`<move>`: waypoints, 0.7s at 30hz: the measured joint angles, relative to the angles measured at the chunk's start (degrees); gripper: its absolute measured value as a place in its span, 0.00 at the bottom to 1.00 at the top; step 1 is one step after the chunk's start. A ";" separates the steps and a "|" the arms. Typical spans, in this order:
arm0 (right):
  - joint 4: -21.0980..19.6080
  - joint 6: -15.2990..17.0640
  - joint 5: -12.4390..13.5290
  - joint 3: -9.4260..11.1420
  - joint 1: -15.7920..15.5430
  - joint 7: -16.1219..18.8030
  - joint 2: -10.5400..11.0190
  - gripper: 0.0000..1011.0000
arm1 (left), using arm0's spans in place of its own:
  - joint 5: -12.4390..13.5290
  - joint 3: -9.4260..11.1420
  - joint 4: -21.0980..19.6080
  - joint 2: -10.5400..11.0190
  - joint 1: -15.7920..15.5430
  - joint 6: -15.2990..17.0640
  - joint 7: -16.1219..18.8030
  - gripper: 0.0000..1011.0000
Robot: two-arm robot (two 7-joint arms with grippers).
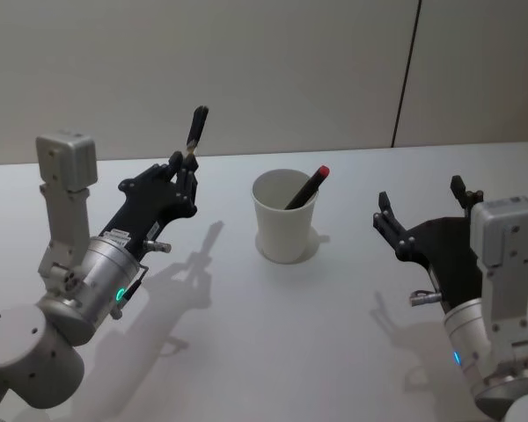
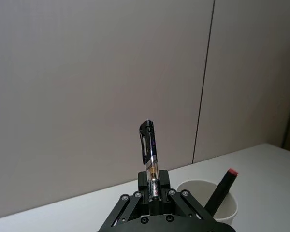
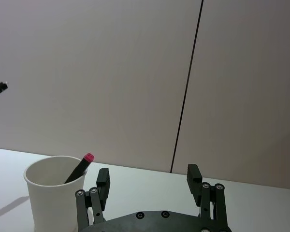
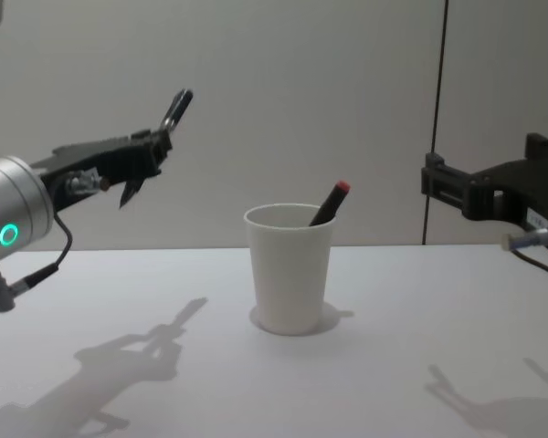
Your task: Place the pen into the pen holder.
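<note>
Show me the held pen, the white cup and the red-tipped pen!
pen [image 1: 194, 132], head view, dark barrel.
pen holder [image 1: 284, 230], head view, front wall.
red-tipped pen [image 1: 309, 187], head view, shaft above rim.

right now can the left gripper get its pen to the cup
Probably yes. The left gripper, shut on the pen, hovers left of the pen holder, above its rim, nothing between. A red-capped pen leans inside, but the mouth is mostly free. The right gripper is open, apart.

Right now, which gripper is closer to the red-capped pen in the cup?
Right. The open right gripper hangs right of the cup, the side the red-capped pen leans toward. The left gripper, holding a black pen, is farther off, left of the cup.
</note>
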 joint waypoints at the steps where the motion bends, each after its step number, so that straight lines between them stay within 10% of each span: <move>1: 0.00 0.00 0.00 0.00 0.00 0.00 0.00 0.99 | -0.18 -0.03 0.08 0.00 -0.02 -0.54 -0.75 0.14; 21: 0.00 0.00 0.00 0.00 0.00 0.00 0.00 0.99 | -3.97 -0.50 3.44 0.70 -0.86 -12.11 -20.90 0.14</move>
